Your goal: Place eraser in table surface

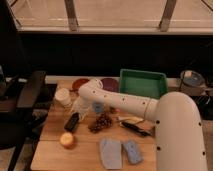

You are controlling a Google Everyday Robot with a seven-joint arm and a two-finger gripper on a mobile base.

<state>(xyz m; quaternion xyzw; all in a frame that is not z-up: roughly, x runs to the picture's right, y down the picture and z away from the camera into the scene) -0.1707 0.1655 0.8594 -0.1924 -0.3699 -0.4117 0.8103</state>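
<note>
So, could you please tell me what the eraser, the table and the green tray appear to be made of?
Eraser, at the claw by the table's left side: matte black, probably rubber or foam, no shine. Table surface: light wood, plank seams showing. Green tray: smooth and evenly coloured with a moulded rim, likely plastic.

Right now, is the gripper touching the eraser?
Cannot tell. In the camera view the gripper sits right above the eraser, which lies on the table surface; where they meet shows neither clear contact nor a gap.
</note>
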